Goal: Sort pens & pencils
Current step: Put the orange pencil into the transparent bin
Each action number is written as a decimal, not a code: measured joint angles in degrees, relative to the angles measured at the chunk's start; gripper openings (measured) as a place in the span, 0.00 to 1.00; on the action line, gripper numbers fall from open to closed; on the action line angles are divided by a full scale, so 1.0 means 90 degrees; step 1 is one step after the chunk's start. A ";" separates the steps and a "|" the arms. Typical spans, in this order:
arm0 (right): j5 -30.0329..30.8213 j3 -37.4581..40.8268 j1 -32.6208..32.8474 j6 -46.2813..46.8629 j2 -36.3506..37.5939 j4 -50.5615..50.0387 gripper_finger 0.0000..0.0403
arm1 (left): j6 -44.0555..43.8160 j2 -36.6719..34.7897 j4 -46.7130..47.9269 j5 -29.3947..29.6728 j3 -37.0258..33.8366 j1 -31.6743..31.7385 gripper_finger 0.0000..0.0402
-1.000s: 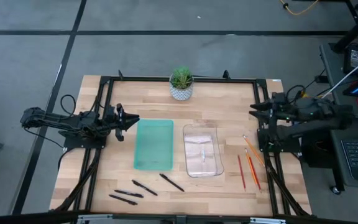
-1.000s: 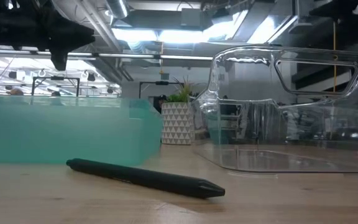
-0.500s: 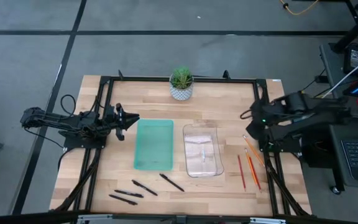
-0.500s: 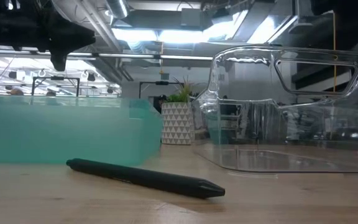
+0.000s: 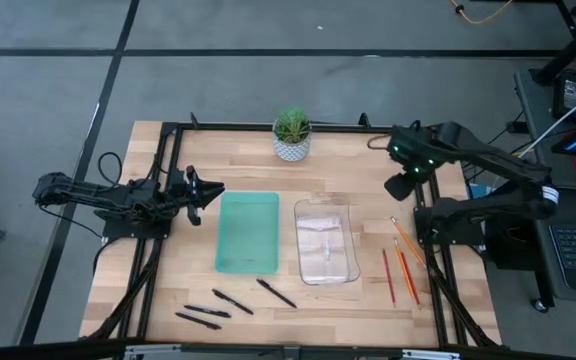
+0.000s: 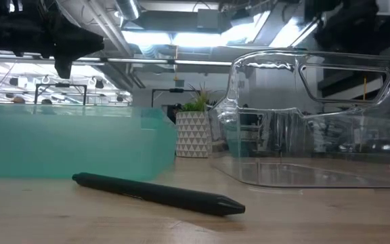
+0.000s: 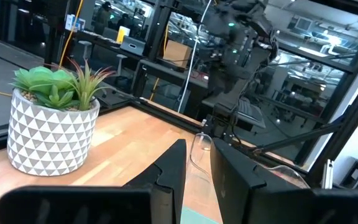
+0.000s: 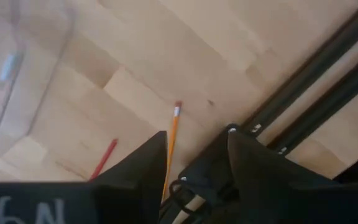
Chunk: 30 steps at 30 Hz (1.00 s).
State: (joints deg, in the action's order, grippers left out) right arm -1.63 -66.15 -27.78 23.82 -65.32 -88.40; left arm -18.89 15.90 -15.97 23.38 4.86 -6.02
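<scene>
The black pens (image 5: 233, 301) lie near the table's near edge, left of centre; one pen (image 6: 158, 193) shows close up in the low view. Four orange and red pencils (image 5: 401, 265) lie flat on the right side, beside the clear bin (image 5: 326, 242). My right gripper (image 5: 400, 183) hangs open above the table, toward the far edge from the pencils, pointing down. Its wrist view shows an orange pencil (image 8: 171, 142) and a red one (image 8: 104, 158) below my right gripper (image 8: 194, 149). My left gripper (image 5: 208, 192) waits, narrowly open, left of the teal bin (image 5: 247, 232).
A potted plant (image 5: 291, 135) stands at the far edge, centre. The teal bin and clear bin sit side by side mid-table. Black frame rails (image 5: 430, 260) run along the right side next to the pencils. Black pens lie between the teal bin and the near edge.
My right arm has moved from its level rest at the table's right edge and reached toward the far edge. Its gripper has tipped to point down at the table. Pens, pencils and my left arm have stayed where they were.
</scene>
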 joint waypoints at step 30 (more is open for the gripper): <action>-0.1453 0.3560 0.0261 0.0979 -0.0100 0.2904 0.43 | 0.0000 0.0000 0.0064 -0.0007 -0.0002 0.0000 0.17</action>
State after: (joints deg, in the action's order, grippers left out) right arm -14.70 -34.11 -25.43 32.64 -66.22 -62.27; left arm -18.90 15.90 -15.40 23.31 4.84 -6.02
